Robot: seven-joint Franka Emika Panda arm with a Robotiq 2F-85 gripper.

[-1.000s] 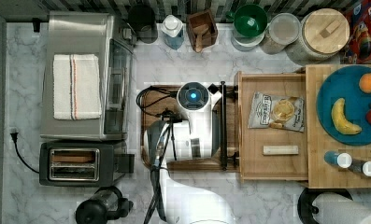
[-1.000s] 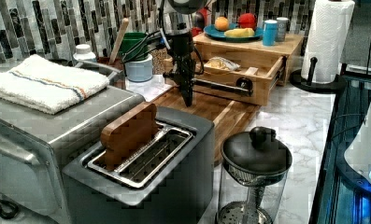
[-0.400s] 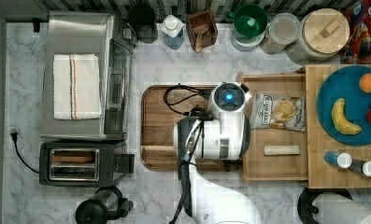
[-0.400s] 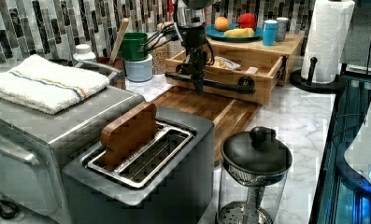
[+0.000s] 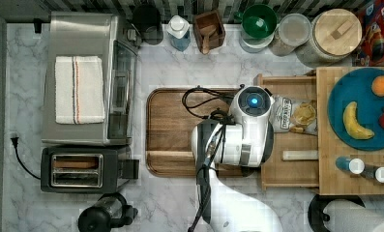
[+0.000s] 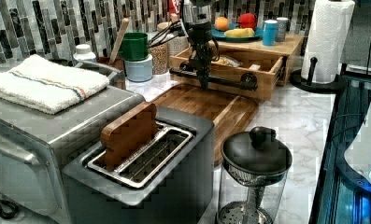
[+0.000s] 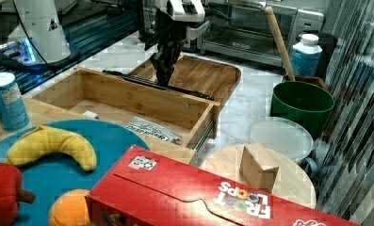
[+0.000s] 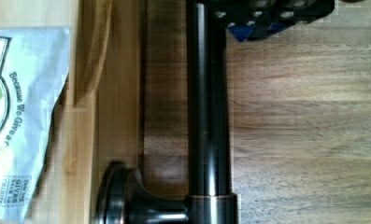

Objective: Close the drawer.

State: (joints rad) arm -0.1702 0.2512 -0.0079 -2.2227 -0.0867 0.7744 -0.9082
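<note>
The shallow light-wood drawer (image 7: 128,101) with raised sides stands partly pulled out from under the light wood board (image 5: 354,159) that carries the blue plate (image 5: 359,108), its front reaching over the edge of the dark brown wooden tray (image 5: 180,130) on the marble desk (image 5: 180,63). A snack packet (image 5: 293,113) and a small pale stick (image 5: 300,155) lie inside it. The long thin black bar handle (image 8: 207,107) runs across the front on round standoffs, and the tool (image 7: 165,70) hangs right at it, on the tray side; whether its fingers are spread or closed I cannot tell. The drawer looks stiff and fairly light, with little load, so it should slide in under a steady push. The bar is smooth and round and probably slippery, so pressing squarely near its middle, or flat against the wooden front, seems the safest place to bear on; an off-centre push could skew the box on its runners.
</note>
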